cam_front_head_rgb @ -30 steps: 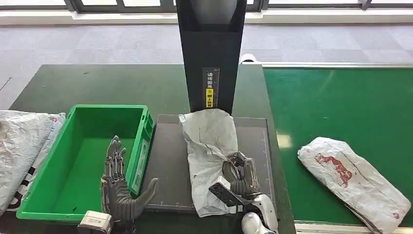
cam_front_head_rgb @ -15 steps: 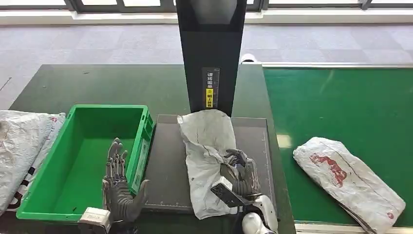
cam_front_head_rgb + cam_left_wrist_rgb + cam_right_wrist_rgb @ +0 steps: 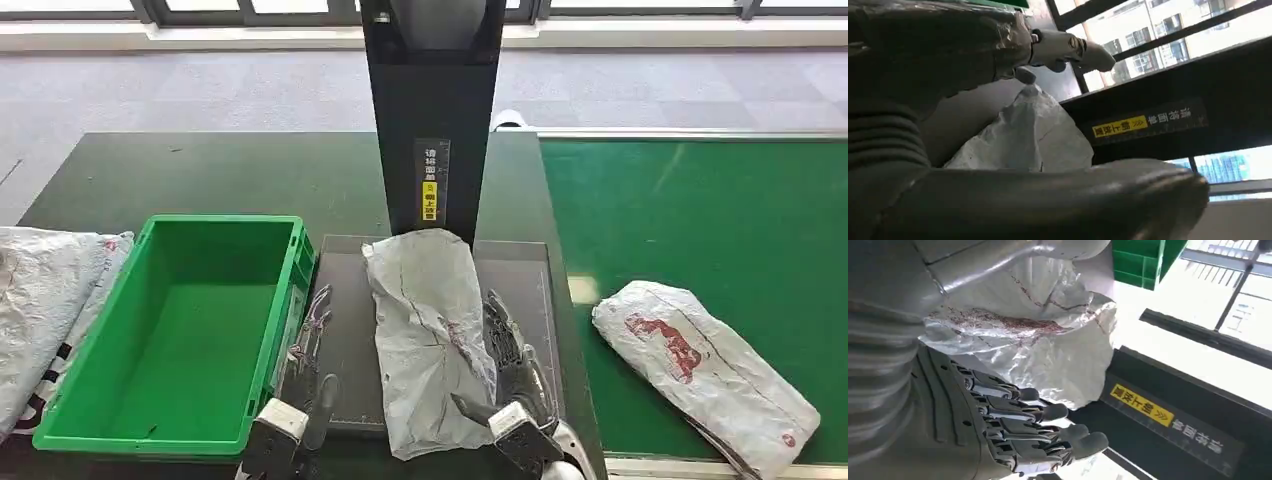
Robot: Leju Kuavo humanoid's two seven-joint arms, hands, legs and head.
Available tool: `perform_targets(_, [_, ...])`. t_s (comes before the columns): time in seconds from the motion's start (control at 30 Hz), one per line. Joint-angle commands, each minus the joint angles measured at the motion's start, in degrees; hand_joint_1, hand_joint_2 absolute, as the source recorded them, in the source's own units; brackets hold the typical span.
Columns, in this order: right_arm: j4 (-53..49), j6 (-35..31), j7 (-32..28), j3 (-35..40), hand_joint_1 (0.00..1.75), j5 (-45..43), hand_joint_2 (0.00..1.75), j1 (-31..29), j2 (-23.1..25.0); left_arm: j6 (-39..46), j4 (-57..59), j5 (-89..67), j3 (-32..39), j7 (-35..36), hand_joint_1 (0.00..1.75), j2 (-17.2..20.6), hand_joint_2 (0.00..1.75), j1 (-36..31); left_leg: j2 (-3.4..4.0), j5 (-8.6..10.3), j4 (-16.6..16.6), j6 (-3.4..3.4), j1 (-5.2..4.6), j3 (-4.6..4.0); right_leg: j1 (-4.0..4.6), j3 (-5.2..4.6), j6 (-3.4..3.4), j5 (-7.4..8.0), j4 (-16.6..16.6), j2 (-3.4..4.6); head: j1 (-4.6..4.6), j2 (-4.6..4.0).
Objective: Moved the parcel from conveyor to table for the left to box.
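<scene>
left hand (image 3: 312,345): near edge of the table, on the dark mat (image 3: 345,330) between bin and parcel; fingers apart, stretched forward, holding nothing. Looks staged to take over the boxing step.
right hand (image 3: 515,365): near edge, on the other side of the parcel, just beside its right margin; fingers apart and extended, nothing between them. Whether they touch the bag, cannot tell. Right wrist view agrees: fingers (image 3: 1048,412) splayed next to crinkled plastic, no grip.
parcel (image 3: 430,330): task's thing, grey-white poly bag lying flat and lengthwise on the mat, between the two hands, far end at the foot of the black post. Off the conveyor, so the transfer reads as done.
green bin (image 3: 80,390): open-topped, just left of the mat, its right wall close by the left hand; likely the box target, short sideways carry.
room to move: bare mat strip between bin wall and parcel is narrow, and the left hand sits in it; bin rim is the edge to lift over.
second parcel (image 3: 705,365): right, on the green conveyor (image 3: 700,200), well apart from the right hand; waiting its turn, probably.
black post (image 3: 432,110): upright behind the mat, yellow label; blocks pushing the parcel farther.
left side: more grey bags (image 3: 40,300) beside the bin.
</scene>
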Motion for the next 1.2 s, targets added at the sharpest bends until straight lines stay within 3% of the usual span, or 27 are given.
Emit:
perform_targets(0.03, [-5.8, 1.4, 1.4, -0.7, 0.00, 4.7, 1.75, 1.1, -1.0, -1.2, 0.4, -4.0, 0.4, 1.2, 0.00, -0.3, 0.00, -1.5, -0.06, 0.05, 0.0, 0.01, 0.00, -0.06, 0.01, -0.05, -0.01, 0.04, 0.0, -0.01, 0.00, 0.00])
perform_targets(0.2, [-6.5, 0.0, 0.4, -1.5, 0.00, 4.7, 1.75, 2.4, -2.7, -0.8, 2.1, -8.6, 0.5, 2.9, 0.00, -0.6, 0.00, -2.6, -0.18, 0.14, -0.1, 0.05, -0.01, 0.03, 0.00, 0.09, 0.01, 0.10, -0.1, -0.07, 0.00, 0.00])
perform_targets(0.3, [-10.7, -4.9, 0.3, 1.6, 0.00, 1.8, 1.75, 3.2, -5.9, 1.5, 4.4, -14.4, 0.3, 4.0, 0.00, -0.8, 0.00, -2.8, -0.15, 0.08, 0.0, 0.04, -0.03, -0.03, -0.03, 0.00, 0.02, 0.04, 0.0, -0.08, 0.00, 0.00])
perform_targets(0.33, [-12.6, -5.9, 0.3, 3.0, 0.00, 0.1, 1.75, 3.2, -7.2, 3.1, 5.8, -18.2, -0.1, 5.1, 0.00, -0.5, 1.75, -3.1, -0.19, 0.12, -0.1, 0.06, -0.03, 0.00, -0.02, 0.06, 0.03, 0.08, -0.1, -0.09, 0.00, 0.00])
perform_targets(0.57, [-25.2, -11.9, 0.3, 6.5, 0.00, 0.1, 1.75, 8.0, -11.6, 10.2, 26.2, -29.3, -2.6, 5.7, 0.00, -2.8, 1.75, -10.2, -0.31, 0.16, -0.2, 0.09, -0.09, 0.05, -0.13, 0.15, 0.03, 0.10, -0.2, -0.20, 0.00, 0.00])
perform_targets(0.7, [-25.2, -11.9, 0.3, 6.5, 0.00, 0.1, 1.75, 8.0, -11.6, 10.2, 26.2, -29.3, -2.6, 5.7, 0.00, -2.8, 1.75, -10.2, -0.19, 0.09, -0.1, 0.06, -0.10, 0.04, -0.11, 0.10, 0.02, 0.06, -0.1, -0.10, 0.02, 0.00])
perform_targets(0.93, [-31.2, -13.4, 0.3, 9.0, 0.00, 4.1, 1.75, 11.2, -12.0, 9.4, 36.9, -38.9, -4.5, 10.3, 0.00, -4.9, 1.75, -14.7, -0.34, 0.11, -0.1, 0.08, -0.06, 0.06, -0.06, 0.16, 0.03, 0.06, -0.2, -0.22, 0.02, 0.00])
perform_targets(1.2, [-30.1, -10.9, 0.3, 5.9, 0.00, 4.4, 1.75, 9.1, -9.3, 5.4, 41.5, -41.5, -5.8, 11.3, 0.00, -6.0, 1.75, -16.2, -0.09, 0.06, 0.0, 0.06, -0.11, 0.05, -0.12, 0.07, 0.03, 0.06, -0.1, 0.00, 0.02, 0.00])
